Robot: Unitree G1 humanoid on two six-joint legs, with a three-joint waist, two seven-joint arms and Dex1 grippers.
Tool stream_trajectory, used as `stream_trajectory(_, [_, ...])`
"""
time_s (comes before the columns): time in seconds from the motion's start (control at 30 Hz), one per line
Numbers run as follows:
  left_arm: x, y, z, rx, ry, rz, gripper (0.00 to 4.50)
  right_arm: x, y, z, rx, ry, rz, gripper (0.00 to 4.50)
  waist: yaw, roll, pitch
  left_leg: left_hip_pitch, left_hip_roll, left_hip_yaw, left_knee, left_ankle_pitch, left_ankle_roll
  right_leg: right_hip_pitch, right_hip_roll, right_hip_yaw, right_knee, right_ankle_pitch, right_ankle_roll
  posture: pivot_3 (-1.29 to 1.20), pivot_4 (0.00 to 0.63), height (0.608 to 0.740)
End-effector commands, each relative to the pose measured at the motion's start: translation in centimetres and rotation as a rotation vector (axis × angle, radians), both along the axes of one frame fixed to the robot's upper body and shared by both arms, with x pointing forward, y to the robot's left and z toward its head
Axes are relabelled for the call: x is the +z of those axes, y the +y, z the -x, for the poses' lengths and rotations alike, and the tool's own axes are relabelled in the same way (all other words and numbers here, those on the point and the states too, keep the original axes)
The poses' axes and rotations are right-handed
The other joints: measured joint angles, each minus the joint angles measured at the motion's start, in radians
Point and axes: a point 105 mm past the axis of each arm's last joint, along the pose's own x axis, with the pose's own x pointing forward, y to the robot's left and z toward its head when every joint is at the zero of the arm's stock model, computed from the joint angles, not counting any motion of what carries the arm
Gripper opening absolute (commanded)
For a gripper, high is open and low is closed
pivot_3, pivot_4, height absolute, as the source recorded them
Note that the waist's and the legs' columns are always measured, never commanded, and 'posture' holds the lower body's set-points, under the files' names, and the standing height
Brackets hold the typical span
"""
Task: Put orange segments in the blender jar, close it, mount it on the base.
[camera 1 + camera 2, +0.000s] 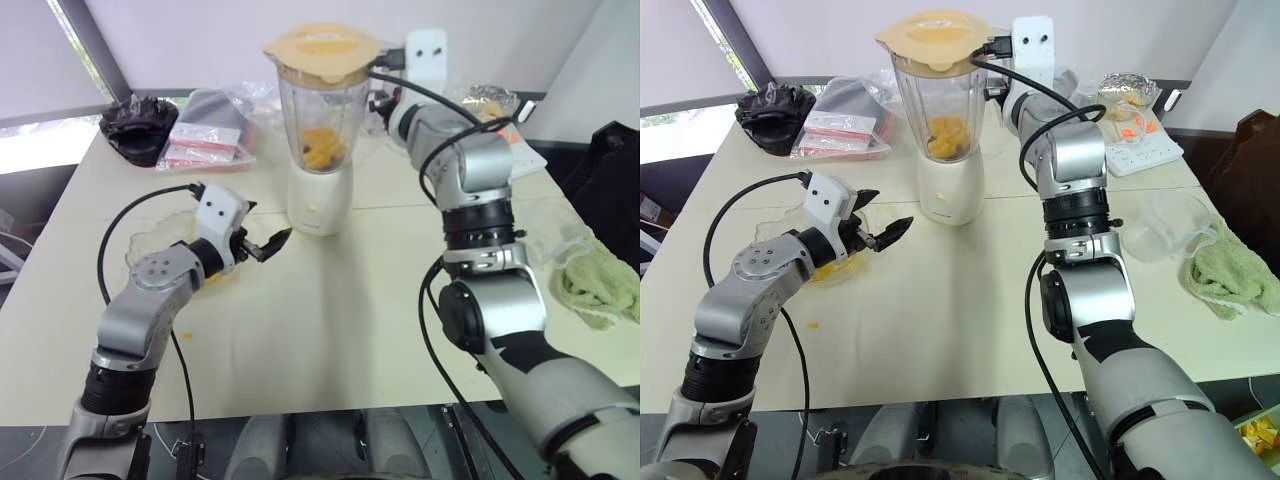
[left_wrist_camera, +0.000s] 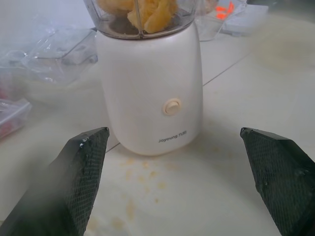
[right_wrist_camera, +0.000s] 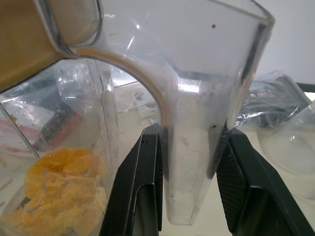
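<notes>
The blender jar (image 1: 318,110) stands upright on the base (image 1: 320,195), with its flat cream lid (image 1: 322,50) seated on top and the orange segments (image 1: 322,148) heaped at its bottom. The base sits on the bench (image 1: 330,320), toward its far middle.

The right end effector (image 3: 189,147) reaches in level from the jar's right side. Its two black fingers (image 3: 142,177) are closed on the jar's clear handle (image 3: 192,162), one pad pressed to each side of it, so the handle fills the gap between them. The orange segments lie just beyond and to one side of these fingers, inside the jar wall.

The left end effector (image 1: 268,245) hovers above the bench just in front and to the left of the base, pointing at it. Its fingers (image 2: 78,172) stand spread wide with nothing between them, and it is apart from the base. Small yellow-orange smears and crumbs dot the bench between this end effector and the foot of the base. A shallow clear glass bowl (image 1: 150,245) lies under and behind the left wrist.

Well beyond the left end effector, at the far edge of the bench, are clear bags (image 1: 210,140) and a dark object (image 1: 140,125). To the right of the right arm lie a green cloth (image 1: 600,285) and a clear plastic cup (image 1: 1170,225).
</notes>
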Motion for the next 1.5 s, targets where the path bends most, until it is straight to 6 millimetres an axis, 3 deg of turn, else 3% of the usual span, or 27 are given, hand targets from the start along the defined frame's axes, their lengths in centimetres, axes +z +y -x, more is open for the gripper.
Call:
stream_trajectory(0.03, [1.0,-0.3,0.2,-0.017,-0.045,-0.005,4.45,-0.7,0.0,0.1,-0.021,0.021,0.041,0.91,0.0,0.0,0.0,0.0,0.0,0.0,0.0,0.0,0.0,0.0,0.0,0.0,0.0,0.0,0.0,0.0,0.15,0.74])
stream_trajectory(0.53, [1.0,-0.7,0.1,-0.029,-0.046,-0.004,4.45,-2.0,-0.2,0.4,-0.032,0.069,0.078,0.91,0.001,0.0,-0.001,0.0,0.0,0.0,0.0,0.0,0.0,0.001,0.0,0.0,0.0,0.0,0.0,0.0,0.15,0.74])
stream_trajectory(0.67, [1.0,-0.7,0.2,-0.029,-0.046,-0.003,4.5,-2.0,-0.4,0.3,-0.04,0.069,0.073,2.74,0.0,0.0,-0.001,0.0,0.0,0.0,0.0,0.0,0.0,0.001,0.0,0.0,0.0,0.0,0.0,0.0,0.15,0.74])
stream_trajectory(0.77, [0.9,-0.7,0.2,-0.028,-0.044,-0.004,4.5,-2.0,-0.7,0.3,-0.049,0.068,0.079,4.38,0.0,0.0,-0.001,0.0,0.0,0.0,0.0,0.0,0.0,0.0,0.0,0.0,0.0,0.0,0.0,0.0,0.15,0.74])
stream_trajectory(1.0, [1.0,-0.6,0.2,-0.023,-0.04,0.005,4.5,-3.4,-1.2,0.8,-0.028,0.052,0.156,4.45,-0.002,0.0,-0.001,0.0,0.0,0.0,0.0,0.0,0.0,0.0,0.0,0.0,0.0,0.0,0.0,0.0,0.15,0.74])
stream_trajectory(1.2, [1.2,0.0,0.3,0.001,-0.001,0.039,4.5,-6.9,-1.7,3.7,0.219,0.088,0.132,4.45,0.002,0.0,-0.001,0.0,0.0,0.0,0.0,0.0,0.0,0.001,0.0,0.0,-0.002,0.0,0.0,0.0,0.15,0.74])
stream_trajectory(1.3, [2.0,1.4,0.6,0.037,-0.006,0.044,4.5,-8.0,-3.5,5.6,0.304,0.082,0.143,4.45,0.001,0.0,0.0,0.0,0.0,0.0,0.0,0.0,0.0,0.001,0.0,-0.001,-0.002,0.0,0.0,0.0,0.15,0.74])
stream_trajectory(1.5, [2.6,3.1,3.3,0.001,0.032,-0.01,4.5,-4.9,-4.8,12.0,0.73,-0.032,0.189,4.45,-0.003,0.0,0.0,0.0,0.001,0.0,0.0,0.0,0.0,0.002,0.001,-0.001,-0.004,0.0,0.001,0.0,0.15,0.74])
